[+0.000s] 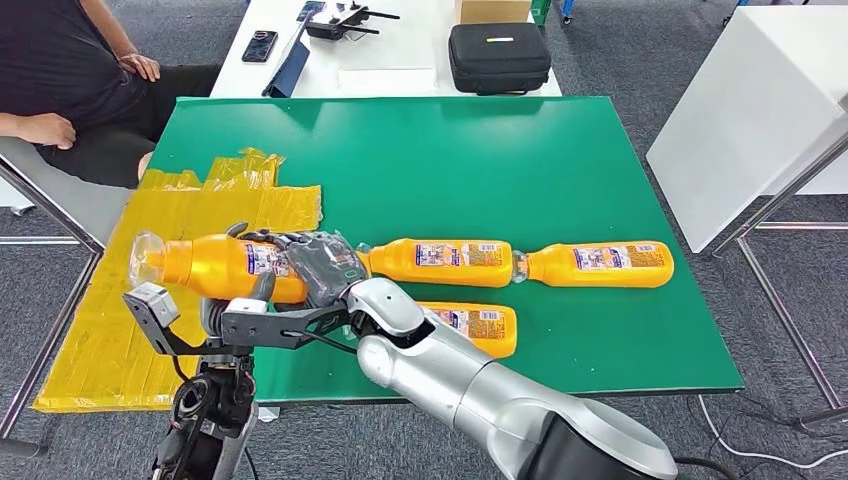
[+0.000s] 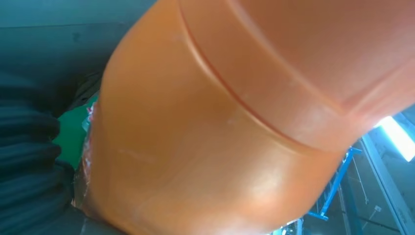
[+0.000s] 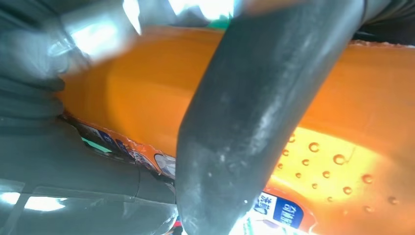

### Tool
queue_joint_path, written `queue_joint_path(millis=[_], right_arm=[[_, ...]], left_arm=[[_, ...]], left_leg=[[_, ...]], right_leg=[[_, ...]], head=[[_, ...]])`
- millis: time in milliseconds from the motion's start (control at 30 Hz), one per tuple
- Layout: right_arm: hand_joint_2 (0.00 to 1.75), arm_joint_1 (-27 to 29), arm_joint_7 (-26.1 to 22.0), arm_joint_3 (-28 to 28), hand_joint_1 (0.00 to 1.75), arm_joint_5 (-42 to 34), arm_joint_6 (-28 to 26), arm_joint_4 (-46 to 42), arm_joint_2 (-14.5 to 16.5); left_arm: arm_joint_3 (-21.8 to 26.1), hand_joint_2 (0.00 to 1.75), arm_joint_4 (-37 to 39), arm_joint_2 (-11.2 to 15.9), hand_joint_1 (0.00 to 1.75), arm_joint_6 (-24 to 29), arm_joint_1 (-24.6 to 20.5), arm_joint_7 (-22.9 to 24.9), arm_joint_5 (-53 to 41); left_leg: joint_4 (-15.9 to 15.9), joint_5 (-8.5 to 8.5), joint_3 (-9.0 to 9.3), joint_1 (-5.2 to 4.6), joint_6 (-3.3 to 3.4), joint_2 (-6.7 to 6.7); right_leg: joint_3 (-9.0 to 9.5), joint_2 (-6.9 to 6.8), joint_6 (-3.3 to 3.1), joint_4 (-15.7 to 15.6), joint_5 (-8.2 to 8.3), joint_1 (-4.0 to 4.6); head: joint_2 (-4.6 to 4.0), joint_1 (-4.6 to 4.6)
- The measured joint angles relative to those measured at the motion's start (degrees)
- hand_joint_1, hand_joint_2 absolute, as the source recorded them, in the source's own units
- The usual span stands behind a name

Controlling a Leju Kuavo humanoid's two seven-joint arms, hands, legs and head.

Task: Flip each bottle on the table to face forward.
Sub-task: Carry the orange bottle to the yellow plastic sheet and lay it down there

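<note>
An orange bottle (image 1: pixel 215 265) with a clear cap end is held lying sideways above the green table (image 1: pixel 450 160), near its left front. My right hand (image 1: pixel 322 266) grips its label end, and its thick thumb (image 3: pixel 254 112) lies across the orange body (image 3: pixel 372 98). My left hand (image 1: pixel 218 312) cups the same bottle from below, and the bottle's side (image 2: pixel 220 137) sits right against it. Three more orange bottles lie flat on the table: one in the middle (image 1: pixel 445 262), one to the right (image 1: pixel 600 264), one nearer the front (image 1: pixel 482 326).
A crinkled yellow sheet (image 1: pixel 190 215) covers the table's left part and hangs over its edge. A person (image 1: pixel 70 90) sits at the far left. Behind is a white table with a black case (image 1: pixel 498 55) and a phone (image 1: pixel 259 45). A white table (image 1: pixel 750 130) stands on the right.
</note>
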Motion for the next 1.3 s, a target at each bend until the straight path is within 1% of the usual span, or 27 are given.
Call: queue_joint_path(millis=[167, 300, 333, 367, 467, 500, 633, 700, 767, 833, 900, 933, 1000, 1067, 1133, 1200, 1300], right_arm=[[1.75, 0.2, 0.2, -0.2, 1.75, 0.3, 0.0, 0.0, 0.0], [1.75, 0.2, 0.6, -0.5, 1.43, 0.9, -0.2, 0.0, 0.0], [1.75, 0.3, 0.7, -0.6, 1.43, 1.0, -0.2, 0.0, 0.0], [1.75, 0.3, 0.7, -0.7, 1.07, 1.0, -0.2, 0.1, 0.0], [0.44, 0.5, 0.7, -1.0, 0.00, 1.0, -0.2, 0.1, 0.0], [0.00, 0.6, 0.6, -1.0, 0.00, 1.0, -0.2, 0.2, 0.0], [0.00, 1.5, -0.7, -1.8, 0.00, 0.9, -0.9, 1.1, -0.1], [0.00, 1.8, -3.0, -3.7, 0.00, 1.8, -2.4, 1.6, -0.1], [0.00, 2.6, -6.0, -7.0, 0.00, 3.3, -4.1, 1.6, -0.4], [0.00, 4.3, -8.5, -11.7, 0.00, 5.3, -4.8, 0.1, -1.0], [0.00, 6.2, -9.7, -16.8, 0.00, 7.3, -3.9, -3.2, -2.0], [0.00, 7.2, -9.8, -19.1, 0.00, 8.2, -3.1, -5.3, -2.5], [0.00, 9.0, -10.1, -23.0, 0.00, 9.5, -1.7, -9.5, -3.5], [0.00, 10.6, -10.4, -26.0, 0.00, 9.9, -0.8, -13.4, -4.3], [0.00, 12.0, -10.7, -28.1, 0.00, 10.0, -0.2, -16.7, -5.1], [0.00, 13.0, -10.9, -29.5, 0.00, 10.2, 0.1, -19.2, -5.7], [0.00, 14.4, -11.3, -30.6, 0.00, 10.8, 0.6, -22.2, -6.4]], left_arm=[[0.2, 1.75, -0.1, -0.2, 1.75, -0.1, 0.1, 0.0, 0.0], [0.3, 1.75, -0.1, -0.4, 1.75, -0.3, 0.1, 0.0, 0.1], [0.3, 1.75, -0.1, -0.5, 1.75, -0.4, 0.1, 0.0, 0.1], [0.4, 1.75, -0.1, -0.6, 1.75, -0.5, 0.1, 0.0, 0.2], [0.5, 1.75, -0.1, -0.7, 1.75, -0.6, 0.1, 0.1, 0.2], [0.5, 1.75, -0.1, -0.8, 1.75, -0.6, 0.1, 0.1, 0.2], [0.8, 1.75, -0.9, -0.8, 1.75, 0.5, -0.5, -0.3, -1.1], [1.1, 1.75, -1.8, -0.7, 1.75, 3.3, -0.8, -1.0, -4.4], [1.8, 1.75, -3.0, -0.6, 1.75, 8.8, -1.5, -1.6, -10.5], [2.9, 1.75, -4.0, -0.2, 1.75, 17.0, -2.7, -1.8, -19.5], [3.9, 1.75, -4.3, 0.6, 1.75, 25.8, -4.2, -0.3, -30.6], [4.3, 1.75, -4.2, 1.1, 1.75, 29.3, -4.9, 0.9, -35.9], [5.0, 1.75, -3.3, 2.0, 1.75, 34.1, -6.4, 3.5, -44.8], [5.3, 1.75, -1.8, 2.9, 1.75, 36.7, -7.6, 5.3, -51.0], [5.5, 1.75, -0.4, 3.5, 1.75, 38.1, -8.3, 6.1, -54.2], [5.6, 1.75, 0.7, 4.0, 1.75, 39.0, -8.7, 6.8, -56.4], [5.6, 1.75, 2.6, 4.7, 1.75, 40.5, -9.2, 10.2, -64.2]], left_leg=[[0.0, 0.00, 0.00, 0.00, 0.00, 0.02], [0.0, 0.00, 0.01, 0.00, 0.00, 0.03], [0.0, 0.00, 0.01, 0.00, 0.00, 0.04], [0.0, 0.00, 0.01, 0.00, 0.00, 0.04], [0.0, 0.00, 0.01, 0.00, 0.00, 0.04], [0.0, 0.00, 0.01, 0.00, 0.00, 0.04], [0.0, 0.00, -0.01, 0.00, 0.00, 0.02], [0.0, 0.00, -0.01, 0.00, 0.00, 0.02], [0.0, 0.01, -0.01, 0.01, 0.00, -0.01], [0.0, 0.02, 0.00, 0.01, -0.01, -0.05], [0.0, 0.02, 0.00, 0.01, -0.02, -0.06], [0.0, 0.03, 0.00, 0.01, -0.02, -0.07], [0.0, 0.03, 0.00, 0.01, -0.02, -0.08], [0.0, 0.04, 0.00, 0.00, -0.02, -0.08], [0.0, 0.04, 0.00, 0.00, -0.02, -0.06], [0.0, 0.03, -0.01, 0.00, -0.02, -0.06], [0.0, 0.03, 0.00, 0.00, -0.03, -0.07]], right_leg=[[-0.02, 0.00, 0.00, 0.0, 0.00, 0.00], [-0.02, 0.00, 0.00, 0.0, 0.00, 0.00], [-0.02, 0.00, 0.00, 0.0, 0.00, 0.00], [-0.02, 0.00, 0.00, 0.0, 0.00, 0.00], [-0.01, 0.00, 0.00, 0.0, 0.00, 0.00], [-0.02, 0.00, 0.00, 0.0, 0.00, 0.00], [-0.01, 0.00, 0.00, 0.0, 0.00, 0.00], [-0.01, 0.00, 0.00, 0.0, 0.01, 0.00], [0.00, -0.01, 0.00, 0.0, 0.01, 0.01], [0.02, -0.03, 0.00, 0.0, 0.01, 0.01], [0.03, -0.03, 0.00, 0.0, 0.02, 0.01], [0.03, -0.03, 0.01, 0.0, 0.02, 0.01], [0.03, -0.04, 0.01, 0.0, 0.02, 0.00], [0.04, -0.04, 0.01, 0.0, 0.02, 0.00], [0.03, -0.03, 0.01, 0.0, 0.02, 0.00], [0.02, -0.02, 0.01, 0.0, 0.02, 0.00], [0.02, -0.03, 0.00, 0.0, 0.01, 0.00]], head=[[0.00, 0.00], [0.00, 0.00], [0.00, -0.01], [0.00, 0.00], [0.00, 0.00], [0.00, -0.01], [0.00, 0.00], [0.00, 0.00], [0.00, 0.02], [0.00, 0.02], [0.00, 0.02], [0.00, 0.01], [0.00, 0.02], [0.00, 0.01], [0.00, 0.01], [0.00, 0.02], [0.00, 0.01]])
